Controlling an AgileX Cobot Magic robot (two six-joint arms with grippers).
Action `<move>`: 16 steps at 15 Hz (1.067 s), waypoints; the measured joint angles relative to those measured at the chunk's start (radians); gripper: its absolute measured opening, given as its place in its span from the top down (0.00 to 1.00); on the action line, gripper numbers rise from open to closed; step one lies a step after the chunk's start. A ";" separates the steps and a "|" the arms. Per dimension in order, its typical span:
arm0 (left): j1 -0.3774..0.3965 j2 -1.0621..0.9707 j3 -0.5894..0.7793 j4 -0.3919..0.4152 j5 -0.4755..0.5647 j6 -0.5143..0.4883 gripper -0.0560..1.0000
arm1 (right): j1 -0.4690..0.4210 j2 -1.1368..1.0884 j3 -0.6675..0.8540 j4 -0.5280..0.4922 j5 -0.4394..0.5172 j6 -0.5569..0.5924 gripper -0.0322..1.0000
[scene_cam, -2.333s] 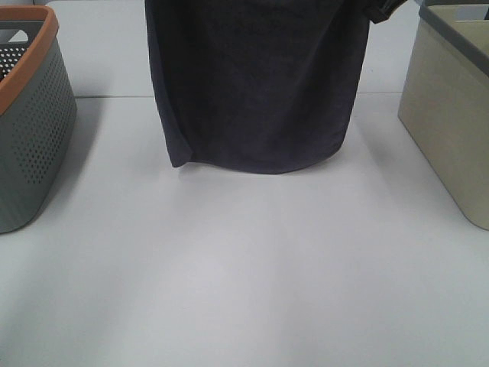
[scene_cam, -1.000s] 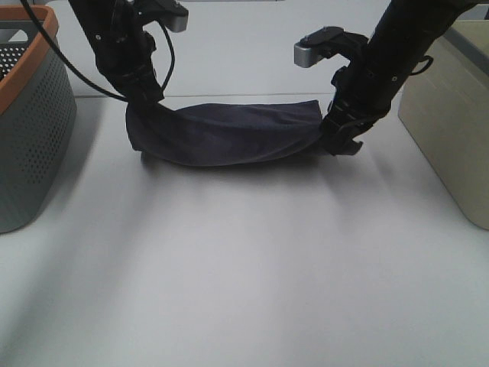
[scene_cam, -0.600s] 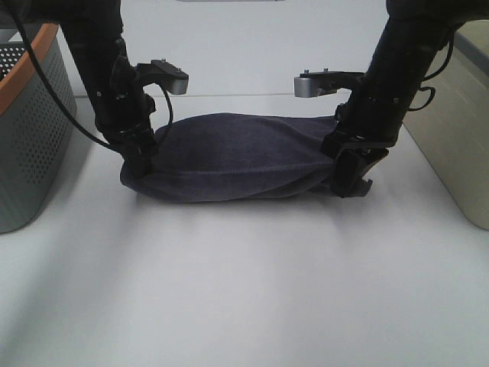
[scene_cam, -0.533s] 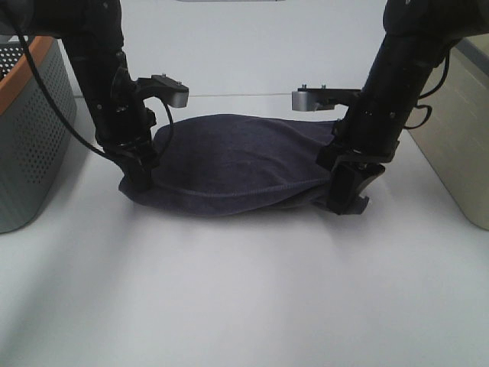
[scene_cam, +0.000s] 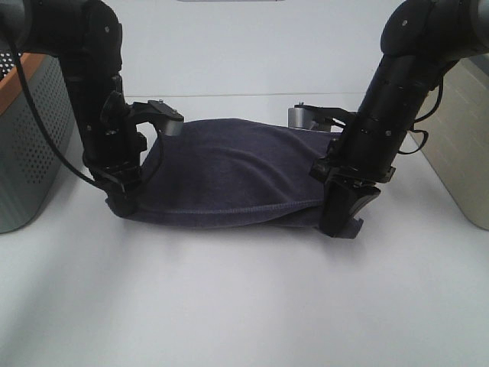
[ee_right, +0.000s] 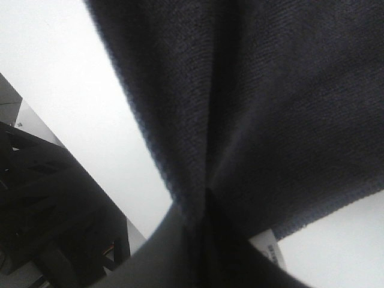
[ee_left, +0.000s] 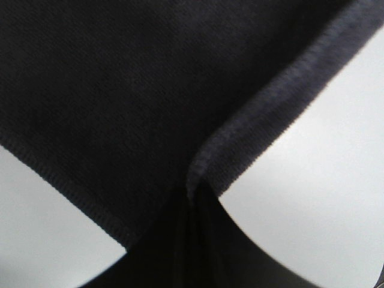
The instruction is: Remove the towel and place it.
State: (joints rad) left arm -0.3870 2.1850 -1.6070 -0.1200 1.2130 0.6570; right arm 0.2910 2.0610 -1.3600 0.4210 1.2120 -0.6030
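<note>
Over the white table (scene_cam: 244, 306), seen from high up, my left gripper (scene_cam: 122, 202) and right gripper (scene_cam: 340, 222) each pinch one end of the towel (scene_cam: 229, 172), which sags onto the surface between them.

At the left wrist, cloth and hem (ee_left: 282, 96) run into my clamped jaws.

At the right wrist, bunched cloth does likewise, its white tag (ee_right: 271, 251) just beside.

Letting go unevenly would probably leave the towel crumpled. Neither the perforated grey basket (scene_cam: 34, 153) nor the beige bin (scene_cam: 466, 168) shows much of its inside.
</note>
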 joint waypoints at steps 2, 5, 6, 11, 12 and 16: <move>0.000 -0.028 0.030 0.008 0.000 0.030 0.90 | 0.000 0.000 0.000 0.000 0.001 0.000 0.92; 0.000 -0.060 0.098 0.035 0.000 0.092 0.90 | 0.000 0.000 0.000 0.001 0.001 0.000 0.86; 0.000 -0.063 0.108 0.057 0.001 0.113 0.90 | 0.000 0.000 0.000 0.006 0.002 0.000 0.82; 0.000 -0.065 0.111 0.079 0.000 0.110 0.80 | 0.000 0.000 0.000 0.015 0.002 0.107 0.42; 0.000 -0.067 0.111 0.079 0.000 0.073 0.73 | 0.000 0.000 0.000 0.014 0.002 0.133 0.33; 0.000 -0.067 0.111 0.079 -0.005 -0.104 0.37 | 0.000 0.000 0.000 0.014 0.002 0.207 0.25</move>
State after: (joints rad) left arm -0.3870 2.1180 -1.4960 -0.0410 1.2080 0.5530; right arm 0.2910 2.0610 -1.3600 0.4350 1.2140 -0.3960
